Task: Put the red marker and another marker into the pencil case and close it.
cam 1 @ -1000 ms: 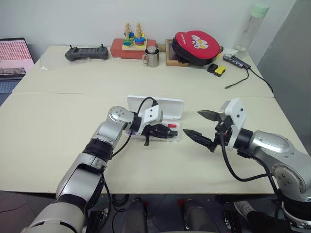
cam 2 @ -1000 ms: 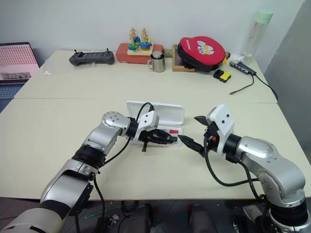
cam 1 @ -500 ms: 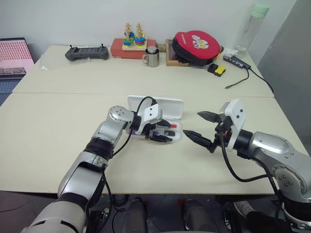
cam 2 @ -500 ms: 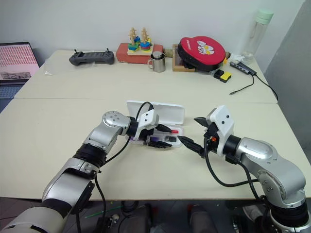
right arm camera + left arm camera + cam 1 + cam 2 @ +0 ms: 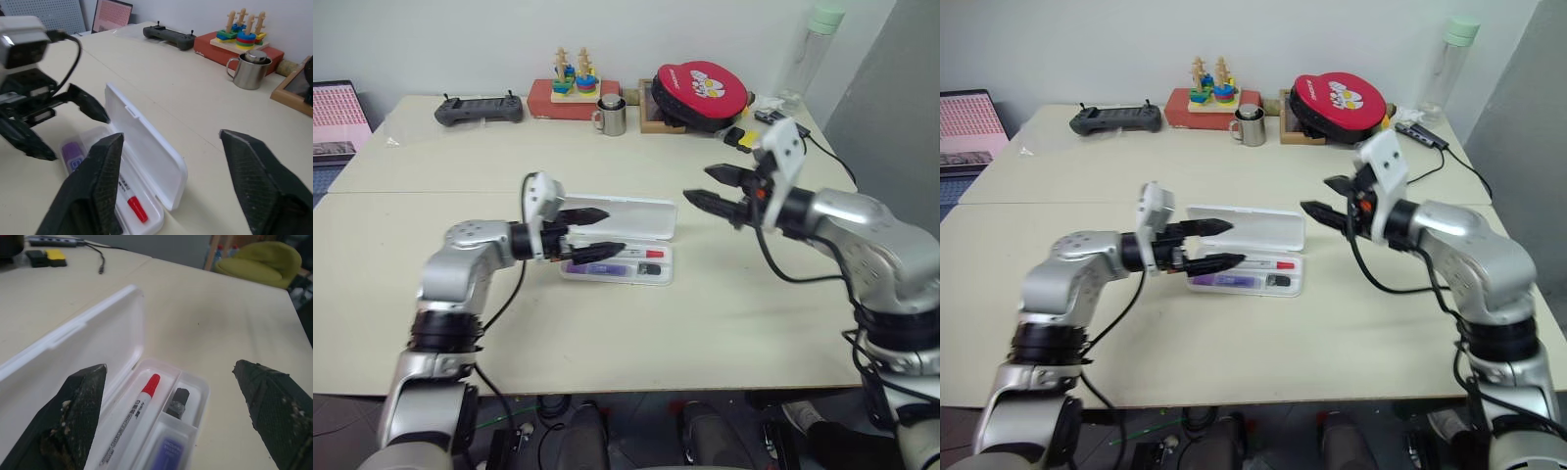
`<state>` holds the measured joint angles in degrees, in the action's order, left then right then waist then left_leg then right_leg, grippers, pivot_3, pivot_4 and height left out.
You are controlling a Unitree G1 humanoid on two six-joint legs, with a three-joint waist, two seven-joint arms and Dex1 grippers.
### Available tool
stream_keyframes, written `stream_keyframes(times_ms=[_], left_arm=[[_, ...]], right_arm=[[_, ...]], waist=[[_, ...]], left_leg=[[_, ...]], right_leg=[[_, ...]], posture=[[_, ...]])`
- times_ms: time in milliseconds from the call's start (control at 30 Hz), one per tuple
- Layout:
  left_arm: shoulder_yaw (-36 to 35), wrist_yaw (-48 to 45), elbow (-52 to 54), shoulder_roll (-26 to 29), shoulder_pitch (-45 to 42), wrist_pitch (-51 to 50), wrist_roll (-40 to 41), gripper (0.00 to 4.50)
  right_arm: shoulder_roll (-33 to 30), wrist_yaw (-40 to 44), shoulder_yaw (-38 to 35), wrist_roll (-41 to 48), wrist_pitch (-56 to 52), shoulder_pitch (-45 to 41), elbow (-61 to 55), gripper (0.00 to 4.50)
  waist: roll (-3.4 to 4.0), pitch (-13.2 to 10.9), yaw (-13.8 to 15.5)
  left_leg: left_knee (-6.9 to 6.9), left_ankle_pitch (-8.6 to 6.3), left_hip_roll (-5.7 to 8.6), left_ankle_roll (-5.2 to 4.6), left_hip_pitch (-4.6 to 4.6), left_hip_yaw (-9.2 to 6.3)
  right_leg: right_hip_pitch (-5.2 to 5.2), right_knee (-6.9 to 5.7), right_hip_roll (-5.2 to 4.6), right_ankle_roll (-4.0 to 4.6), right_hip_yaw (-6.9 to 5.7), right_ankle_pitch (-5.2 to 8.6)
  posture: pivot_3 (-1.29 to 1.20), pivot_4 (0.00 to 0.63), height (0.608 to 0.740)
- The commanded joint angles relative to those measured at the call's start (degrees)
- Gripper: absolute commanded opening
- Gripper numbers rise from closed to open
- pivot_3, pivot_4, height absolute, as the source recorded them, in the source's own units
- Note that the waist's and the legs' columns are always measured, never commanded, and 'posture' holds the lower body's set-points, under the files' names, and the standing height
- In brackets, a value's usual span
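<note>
Below the spread left gripper (image 5: 597, 231), the pencil case (image 5: 636, 217) holds the red marker (image 5: 132, 416).

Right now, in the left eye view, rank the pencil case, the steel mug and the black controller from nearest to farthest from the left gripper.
From the left gripper:
1. Pencil case, right under its fingertips.
2. Steel mug, far side of the table, centre.
3. Black controller, far side, toward the left.

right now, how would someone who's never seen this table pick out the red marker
Find the open white pencil case in the middle of the near table, its lid standing up at the back. The red marker lies lengthwise in the tray, just in front of the lid. It is the slim white-barrelled pen with a red cap, unlike the short purple marker and the dark grey stub beside it.
</note>
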<state>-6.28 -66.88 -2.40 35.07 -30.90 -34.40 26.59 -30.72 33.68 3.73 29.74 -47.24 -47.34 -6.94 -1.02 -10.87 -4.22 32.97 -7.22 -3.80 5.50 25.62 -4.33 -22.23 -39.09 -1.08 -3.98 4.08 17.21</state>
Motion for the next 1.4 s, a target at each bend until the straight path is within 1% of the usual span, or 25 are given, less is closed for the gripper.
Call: stream_keyframes(times_ms=[33,67,133,167,267,300,433,600,700,767,800,867,967,1100,1300,1333,1400], left_arm=[[-8.6,4.8,5.6,2.7,3.2,-3.1,4.8,4.5],[-10.3,5.8,5.9,2.7,3.7,-3.8,6.1,4.5],[-13.9,6.8,6.6,3.2,4.8,-4.6,9.0,4.5],[-14.6,7.3,7.2,3.3,5.3,-4.9,9.6,4.5],[-17.0,9.9,9.3,3.7,7.4,-4.1,10.5,4.5],[-17.3,10.6,9.9,4.1,8.2,-3.6,10.2,4.5],[-20.4,13.1,12.2,4.6,9.7,-5.5,13.5,4.5],[-20.3,14.5,13.7,5.0,10.6,-5.0,15.1,4.5],[-19.7,14.8,15.1,4.6,10.9,-5.9,17.0,4.5],[-18.5,14.5,15.5,5.0,11.8,-5.5,16.8,4.5],[-17.7,14.1,15.2,5.5,12.4,-5.0,16.0,4.5],[-16.6,14.0,14.9,5.4,12.1,-4.9,16.0,4.5],[-15.1,14.3,14.4,5.1,11.1,-4.3,16.1,4.5],[-13.8,14.1,14.3,5.3,11.0,-4.1,16.2,4.5],[-12.8,14.6,13.6,5.2,10.4,-3.6,15.7,4.5],[-12.7,15.1,13.2,5.1,10.2,-4.0,15.7,4.5],[-12.1,16.9,11.8,4.1,9.6,-3.9,14.9,4.5]], right_arm=[[5.9,0.1,3.9,-6.1,5.5,-10.0,14.7,2.05],[7.7,0.1,4.6,-7.5,6.7,-12.1,18.7,1.73],[12.3,-0.7,6.9,-11.2,10.0,-16.2,27.1,1.25],[13.7,-0.9,7.3,-12.5,11.1,-17.3,29.9,0.98],[17.6,0.4,8.1,-14.3,13.1,-18.8,34.5,0.18],[18.6,0.9,8.3,-14.9,13.8,-19.1,35.6,0.02],[21.4,1.6,9.9,-17.8,14.6,-19.1,40.0,0.02],[21.0,4.7,10.9,-19.5,13.2,-16.1,37.8,0.02],[20.5,7.4,11.3,-18.9,10.5,-13.5,32.9,0.02],[19.7,8.8,12.8,-18.8,7.3,-10.7,27.6,0.02],[19.0,9.6,14.0,-18.5,5.5,-8.1,23.0,0.02],[18.7,9.1,15.4,-18.6,2.8,-2.5,17.2,0.02],[19.5,6.9,15.4,-19.2,1.0,1.6,14.5,0.02],[20.7,4.6,15.1,-20.1,-0.2,3.6,14.6,0.02],[21.0,3.6,15.1,-20.0,0.0,4.6,14.5,0.02],[21.1,3.4,14.3,-19.6,0.5,4.8,13.9,0.02],[21.6,3.4,10.3,-16.6,1.7,5.6,10.8,0.02]], waist=[[0.01,0.0,0.1],[0.02,0.0,0.0],[0.01,0.0,0.1],[0.01,0.0,0.1],[0.01,0.0,0.8],[0.01,0.0,1.1],[0.0,0.0,1.5],[-0.01,0.0,1.5],[-0.05,0.0,1.4],[-0.08,0.0,1.4],[-0.08,0.1,1.3],[-0.13,0.1,1.4],[-0.14,0.1,1.4],[-0.15,0.1,1.1],[-0.15,0.1,1.0],[-0.15,0.1,1.0],[-0.15,0.1,1.1]], left_leg=[[-0.01,0.0,-0.02,0.0,0.0,-0.04],[-0.05,0.0,-0.01,0.0,-0.02,-0.04],[-0.05,0.0,-0.03,0.0,-0.02,-0.05],[-0.05,0.0,-0.02,0.0,-0.01,-0.05],[-0.07,0.0,0.01,0.01,0.03,-0.03],[-0.08,-0.01,0.01,0.02,0.06,-0.03],[-0.11,-0.02,0.02,0.03,0.13,-0.05],[-0.09,-0.01,0.02,0.03,0.07,-0.06],[-0.08,-0.01,0.01,0.03,0.03,-0.06],[-0.08,-0.01,0.0,0.04,0.01,-0.06],[-0.08,-0.01,0.0,0.03,0.01,-0.06],[-0.1,-0.01,0.0,0.03,-0.02,-0.06],[-0.08,-0.01,0.0,0.04,-0.04,-0.06],[-0.04,0.0,-0.01,0.04,-0.12,-0.04],[-0.05,0.01,-0.01,0.04,-0.17,-0.03],[-0.05,0.0,-0.01,0.04,-0.17,-0.03],[-0.06,0.0,-0.01,0.04,-0.17,-0.03]], right_leg=[[0.01,-0.01,0.01,0.03,-0.05,0.01],[-0.02,-0.02,0.02,0.12,-0.05,-0.05],[-0.02,-0.02,0.04,0.18,-0.07,-0.08],[-0.01,0.0,0.03,0.19,-0.07,-0.09],[-0.01,0.05,0.0,0.21,-0.06,-0.1],[-0.02,0.06,-0.01,0.22,-0.08,-0.1],[-0.07,0.05,-0.04,0.23,-0.13,-0.11],[-0.04,0.03,-0.03,0.22,-0.14,-0.11],[-0.02,0.01,-0.02,0.22,-0.14,-0.11],[0.0,0.01,-0.02,0.22,-0.13,-0.11],[0.0,0.01,-0.02,0.22,-0.12,-0.11],[0.02,0.02,-0.02,0.22,-0.13,-0.11],[0.03,0.01,-0.02,0.23,-0.12,-0.1],[0.05,-0.01,0.0,0.15,-0.06,-0.16],[0.07,0.0,0.01,0.15,-0.04,-0.18],[0.07,0.01,0.01,0.15,-0.04,-0.18],[0.07,0.01,0.01,0.17,-0.04,-0.17]], posture=[[0.0,0.15,0.74],[0.0,0.15,0.74],[0.0,0.15,0.74],[0.0,0.15,0.74],[0.0,0.15,0.74],[0.0,0.15,0.74],[0.0,0.15,0.74],[0.0,0.15,0.74],[0.0,0.15,0.74],[0.0,0.15,0.74],[0.0,0.15,0.74],[0.0,0.15,0.74],[0.0,0.15,0.74],[0.0,0.15,0.74],[0.0,0.15,0.74],[0.0,0.15,0.74],[0.0,0.15,0.74]])
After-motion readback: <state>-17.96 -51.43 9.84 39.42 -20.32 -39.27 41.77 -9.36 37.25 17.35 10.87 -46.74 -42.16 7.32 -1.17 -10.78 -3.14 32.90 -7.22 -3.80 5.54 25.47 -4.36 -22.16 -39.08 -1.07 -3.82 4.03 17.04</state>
